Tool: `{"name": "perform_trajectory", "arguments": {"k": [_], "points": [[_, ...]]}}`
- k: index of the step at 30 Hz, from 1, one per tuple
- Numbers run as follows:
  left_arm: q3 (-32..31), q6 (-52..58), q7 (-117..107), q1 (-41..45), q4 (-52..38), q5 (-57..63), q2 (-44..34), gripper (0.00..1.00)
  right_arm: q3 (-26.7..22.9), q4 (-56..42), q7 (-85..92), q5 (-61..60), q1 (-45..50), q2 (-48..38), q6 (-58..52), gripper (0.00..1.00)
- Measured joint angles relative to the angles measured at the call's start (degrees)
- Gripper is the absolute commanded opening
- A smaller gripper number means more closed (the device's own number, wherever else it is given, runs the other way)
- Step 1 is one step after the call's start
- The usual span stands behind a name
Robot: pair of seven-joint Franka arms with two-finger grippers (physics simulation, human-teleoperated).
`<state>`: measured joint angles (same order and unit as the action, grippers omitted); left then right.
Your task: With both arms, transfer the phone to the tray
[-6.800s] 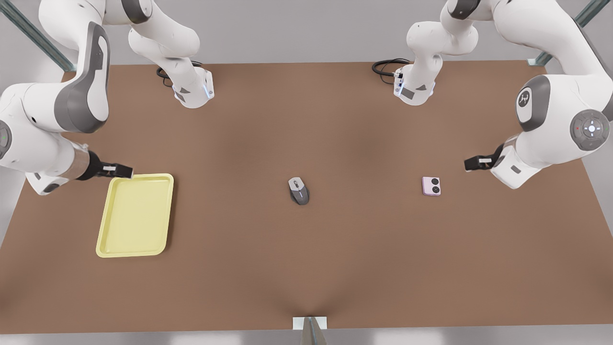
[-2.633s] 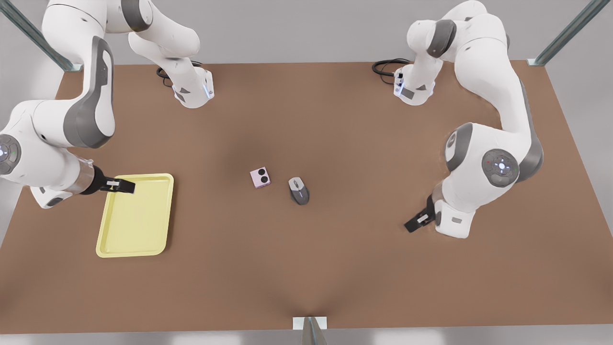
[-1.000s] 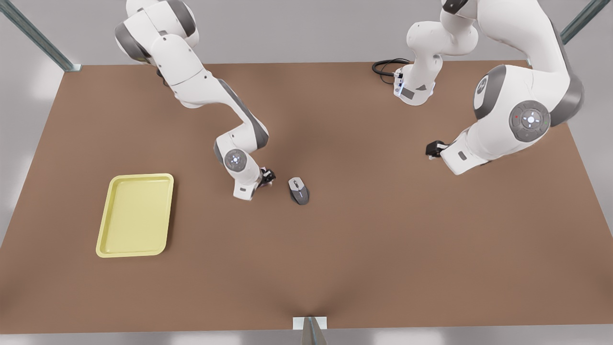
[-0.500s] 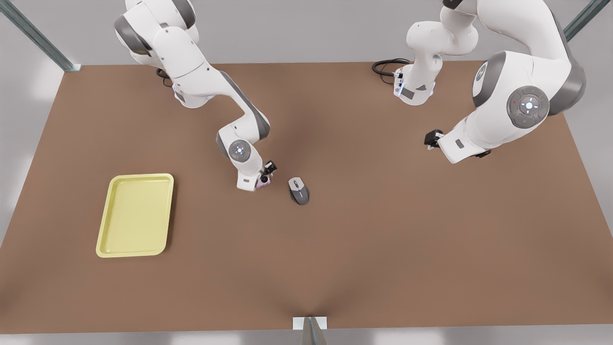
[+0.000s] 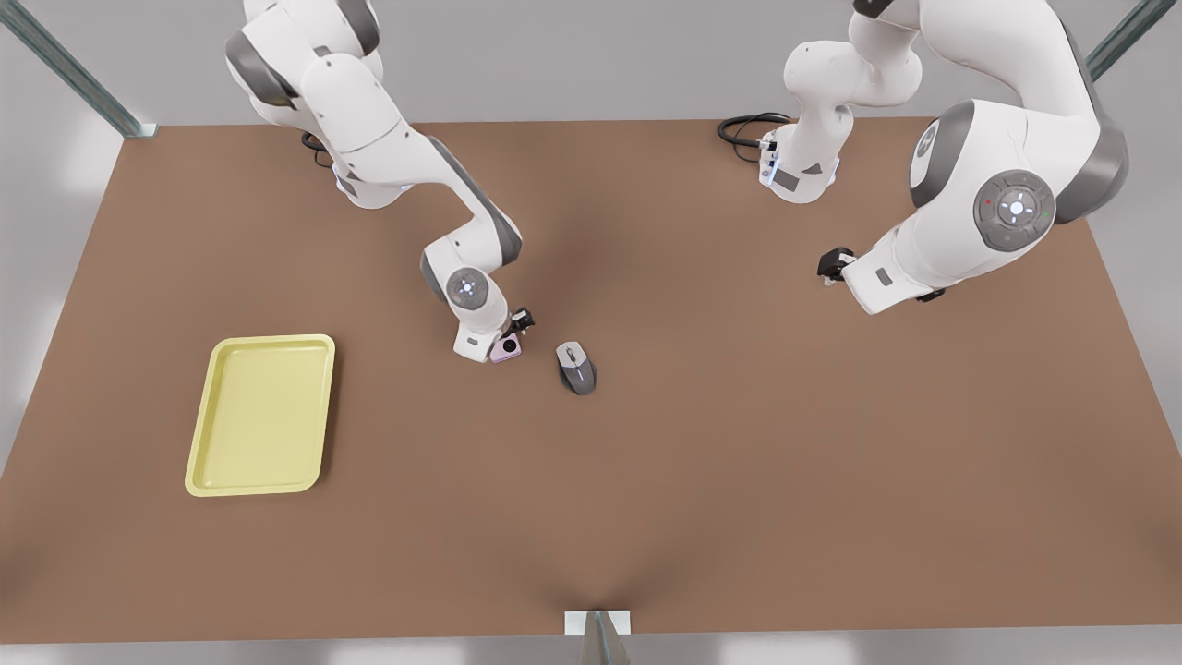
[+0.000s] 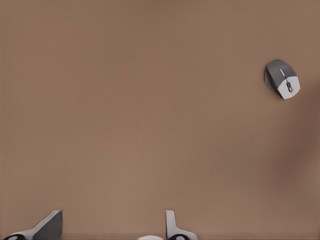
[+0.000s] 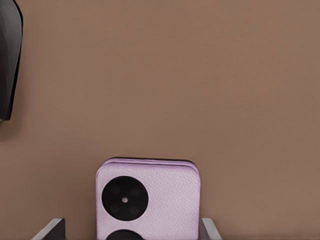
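Mid-counter (image 5: 646, 480), just beside mouse (image 5: 576, 367): phone (image 7: 149, 197), flat, straddled by right hand (image 5: 517, 325), fingers apart, not yet clamped. Left hand (image 5: 834, 266): parted, waiting. Tray (image 5: 260, 489): well apart. Step: grasp. Next, likely: close, lift, carry.

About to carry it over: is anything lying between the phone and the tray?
Nothing visible: bare table between the phone, straddled by the right gripper, and the tray. The mouse sits on the phone's other side. The left gripper waits apart.
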<state>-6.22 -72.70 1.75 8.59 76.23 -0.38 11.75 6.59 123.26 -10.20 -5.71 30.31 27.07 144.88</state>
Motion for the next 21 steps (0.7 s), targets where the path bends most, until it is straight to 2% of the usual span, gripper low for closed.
{"name": "perform_trajectory", "arguments": {"k": [21], "points": [[-0.1,0.3,0.2,0.0,-0.2,0.0,0.1,1.0,0.0,-0.3,-5.1,4.3,-0.3,1.3,0.5,1.0]]}}
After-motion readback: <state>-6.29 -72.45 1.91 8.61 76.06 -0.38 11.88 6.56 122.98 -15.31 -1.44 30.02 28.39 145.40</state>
